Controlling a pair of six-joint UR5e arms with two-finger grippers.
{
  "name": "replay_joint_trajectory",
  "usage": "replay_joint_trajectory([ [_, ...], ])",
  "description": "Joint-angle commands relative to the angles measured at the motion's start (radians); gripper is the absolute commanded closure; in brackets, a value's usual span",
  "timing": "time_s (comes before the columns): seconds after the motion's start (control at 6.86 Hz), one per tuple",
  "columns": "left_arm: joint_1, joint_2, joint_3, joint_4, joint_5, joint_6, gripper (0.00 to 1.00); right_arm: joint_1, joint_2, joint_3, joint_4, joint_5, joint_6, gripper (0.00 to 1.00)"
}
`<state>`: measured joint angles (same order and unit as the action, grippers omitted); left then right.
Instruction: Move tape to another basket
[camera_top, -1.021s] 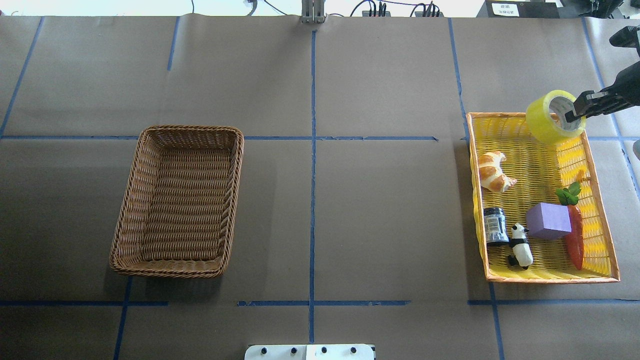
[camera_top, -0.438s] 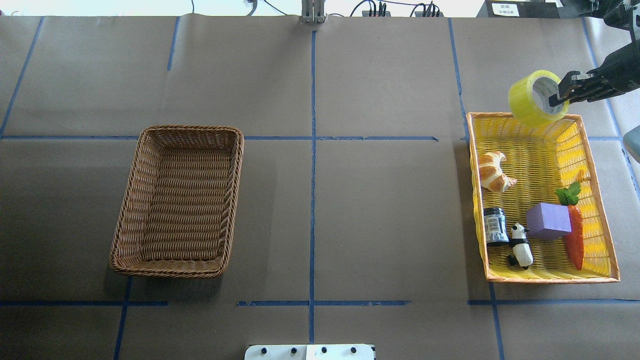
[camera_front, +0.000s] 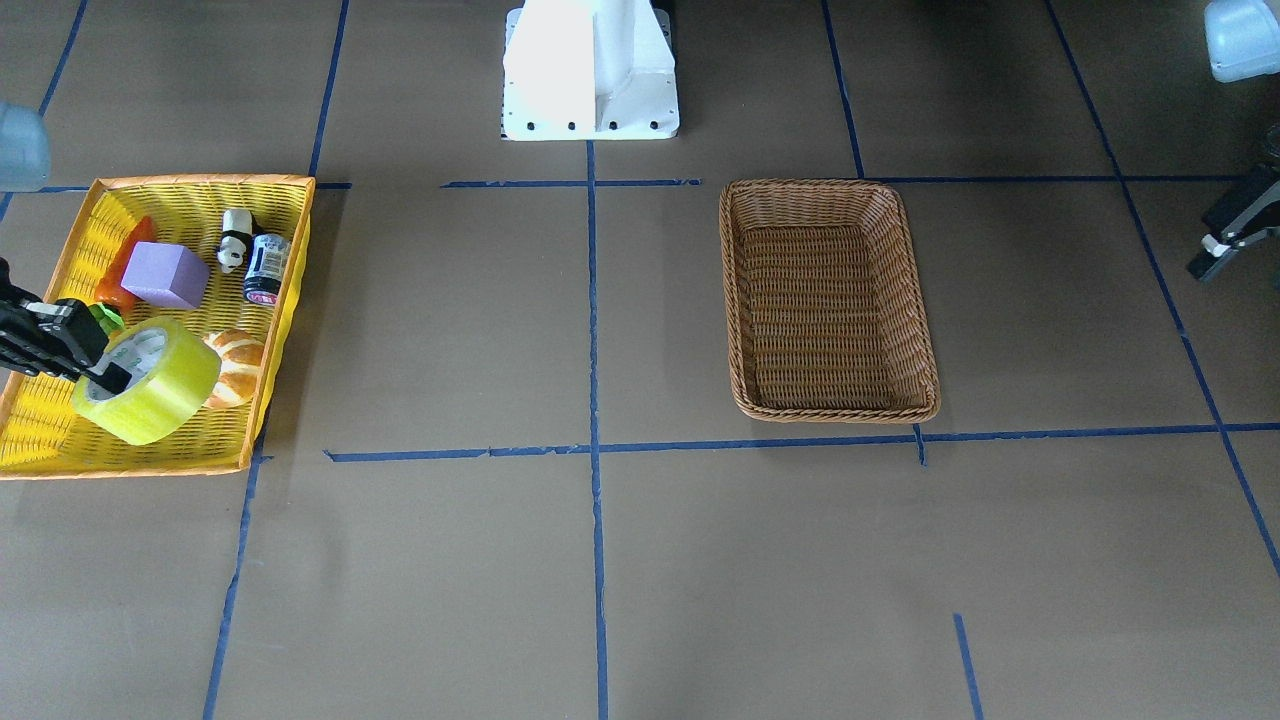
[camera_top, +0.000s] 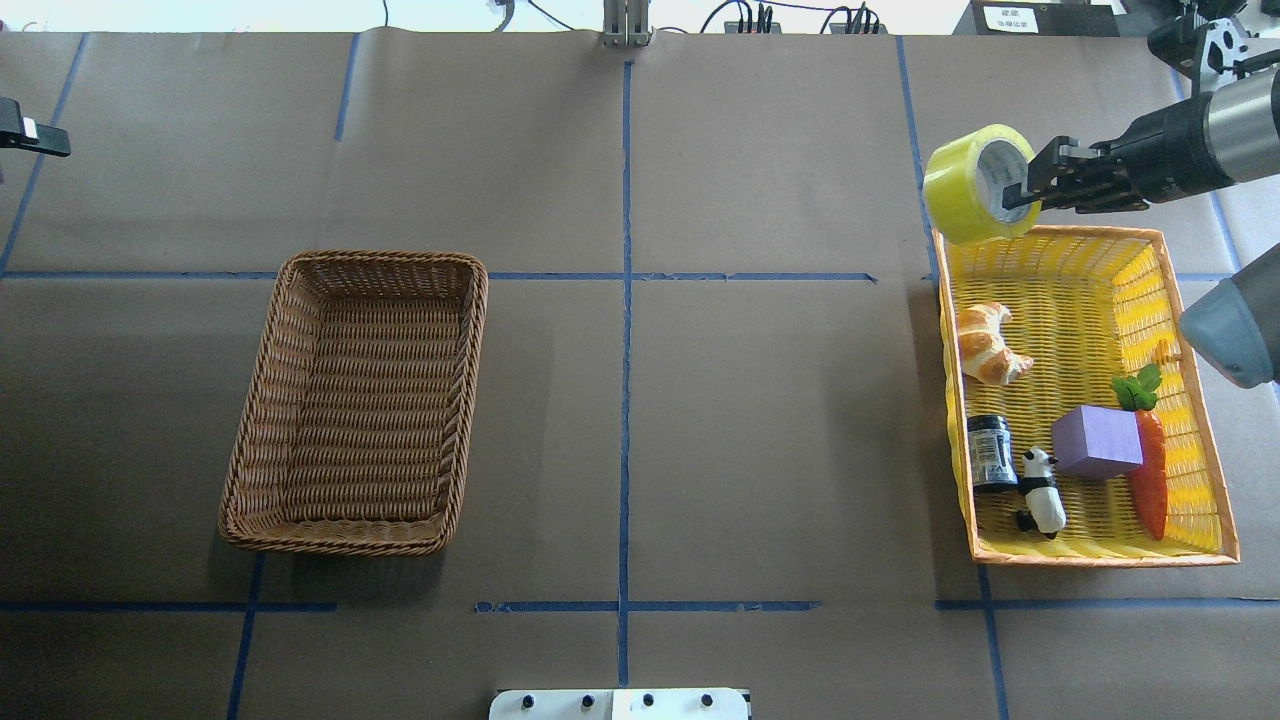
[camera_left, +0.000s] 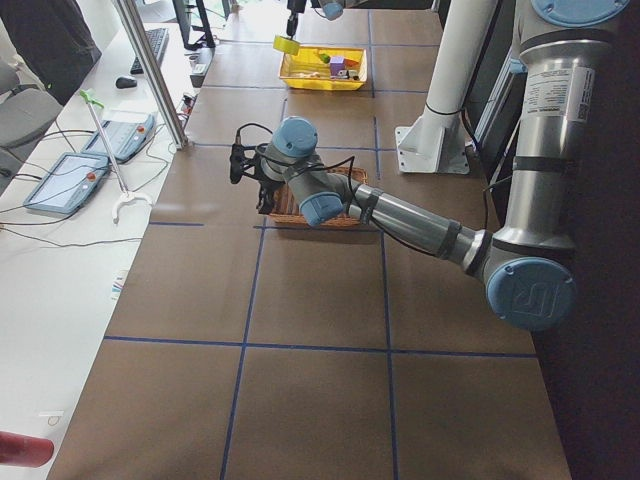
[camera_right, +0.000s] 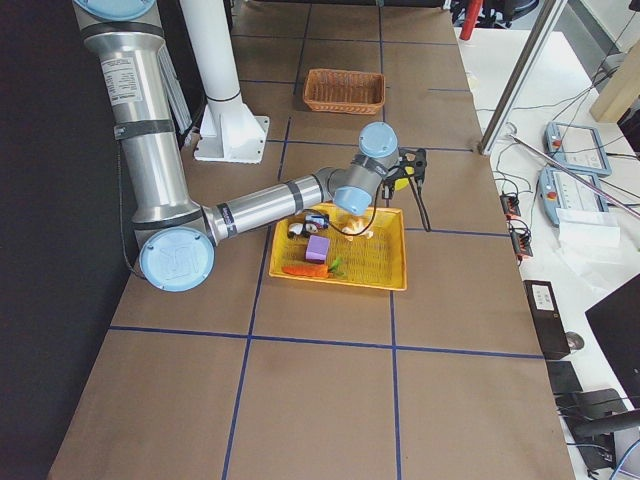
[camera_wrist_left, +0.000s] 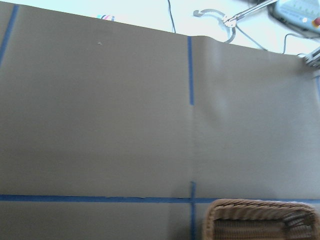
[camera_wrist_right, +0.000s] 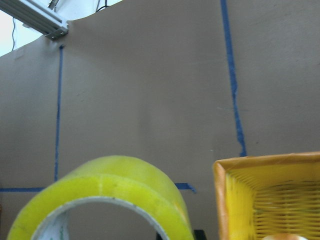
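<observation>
The arms (camera_right: 150, 150) are silver tubes with pale blue joint caps (camera_right: 175, 258).

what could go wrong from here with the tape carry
1. The right gripper pinches only one wall of the tape, so the roll hangs off to the side and might twist or slip out mid-carry.
2. The basket sits far across the table; an early release would likely drop the tape short of it.

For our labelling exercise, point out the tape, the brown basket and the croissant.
tape (camera_top: 955, 195), overhead view, yellow outer band.
brown basket (camera_top: 365, 410), overhead view, bare woven floor.
croissant (camera_top: 985, 345), overhead view, middle of its crust.
</observation>
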<state>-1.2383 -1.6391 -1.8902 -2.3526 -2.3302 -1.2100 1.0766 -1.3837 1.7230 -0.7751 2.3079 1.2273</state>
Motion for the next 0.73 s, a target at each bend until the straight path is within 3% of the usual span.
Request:
replay_joint_trajectory([
  [0.0,0.124,-0.065,-0.094,-0.099,0.02,-0.355,0.0,-0.104,0.0,0.103,0.039,-0.076,0.159,1.0],
  [0.29,0.369,-0.106,-0.253,-0.102,0.22,-0.541,0.0,-0.161,-0.001,0.167,0.069,-0.084,0.188,1.0],
  [0.58,0.43,-0.244,-0.268,-0.143,0.239,-0.648,0.0,-0.172,-0.006,0.162,0.283,-0.041,0.219,1.0],
])
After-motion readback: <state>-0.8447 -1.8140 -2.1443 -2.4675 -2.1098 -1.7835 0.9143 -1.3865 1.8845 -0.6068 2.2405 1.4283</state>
